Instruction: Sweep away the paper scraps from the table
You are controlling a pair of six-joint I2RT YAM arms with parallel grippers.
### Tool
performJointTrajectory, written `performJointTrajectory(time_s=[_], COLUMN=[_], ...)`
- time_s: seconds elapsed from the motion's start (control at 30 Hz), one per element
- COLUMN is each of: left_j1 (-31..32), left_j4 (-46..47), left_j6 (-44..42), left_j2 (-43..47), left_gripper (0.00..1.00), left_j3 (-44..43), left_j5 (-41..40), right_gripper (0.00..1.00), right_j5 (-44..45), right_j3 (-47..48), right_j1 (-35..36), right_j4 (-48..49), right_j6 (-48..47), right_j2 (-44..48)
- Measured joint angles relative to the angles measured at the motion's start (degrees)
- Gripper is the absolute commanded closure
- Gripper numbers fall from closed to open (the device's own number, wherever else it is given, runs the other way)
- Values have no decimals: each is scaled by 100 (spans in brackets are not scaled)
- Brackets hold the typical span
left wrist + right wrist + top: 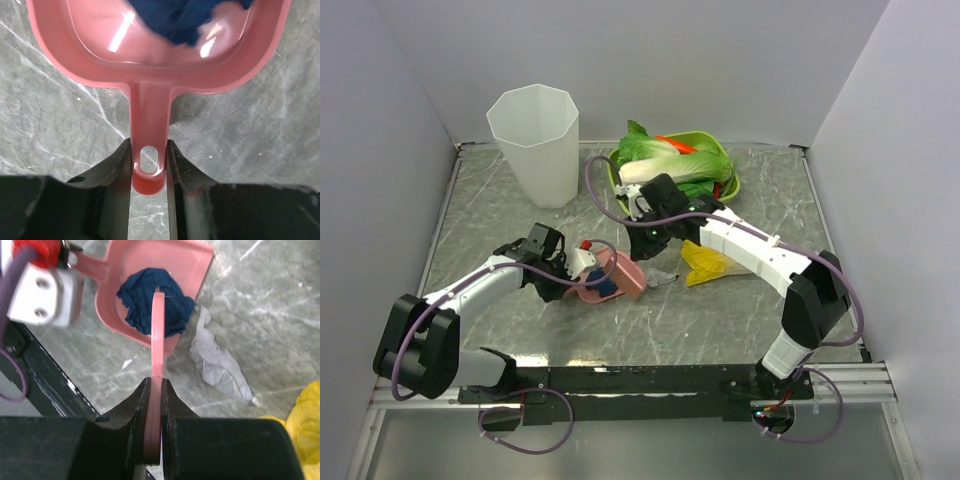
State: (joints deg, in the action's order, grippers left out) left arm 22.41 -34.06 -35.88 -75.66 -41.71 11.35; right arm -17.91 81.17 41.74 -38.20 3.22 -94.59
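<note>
My left gripper (149, 150) is shut on the handle of a pink dustpan (150, 65), which lies on the grey marble table (500, 330). A dark blue paper scrap (155, 307) lies inside the dustpan (120, 275); it also shows in the left wrist view (185, 17). My right gripper (155, 385) is shut on a thin pink brush (158, 330), seen edge-on, whose far end is over the blue scrap. A white-grey paper scrap (220, 362) lies on the table just right of the dustpan's mouth. In the top view, both grippers (563, 280) (645, 240) meet at the dustpan (620, 282).
A tall white bin (535, 140) stands at the back left. A green oval tray (732, 186) with a toy cabbage (670, 160) and a red chilli (675, 144) sits at the back centre. A yellow crumpled thing (710, 263) lies under the right arm.
</note>
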Motion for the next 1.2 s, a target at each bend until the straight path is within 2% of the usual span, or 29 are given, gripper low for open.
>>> performJointTrajectory(time_s=[0.67,1.2], left_j1=[0,-59], left_j4=[151,190], left_j6=[564,981], left_j2=[-72,-90], left_gripper=[99,99], left_j3=[-20,-55], left_j5=[37,251], right_gripper=[100,100], right_j5=[-9,-48], right_j3=[-334,-518], right_j1=[-4,-37], right_j4=[-254,-361], right_j6=[-407,-782], right_j2=[756,787])
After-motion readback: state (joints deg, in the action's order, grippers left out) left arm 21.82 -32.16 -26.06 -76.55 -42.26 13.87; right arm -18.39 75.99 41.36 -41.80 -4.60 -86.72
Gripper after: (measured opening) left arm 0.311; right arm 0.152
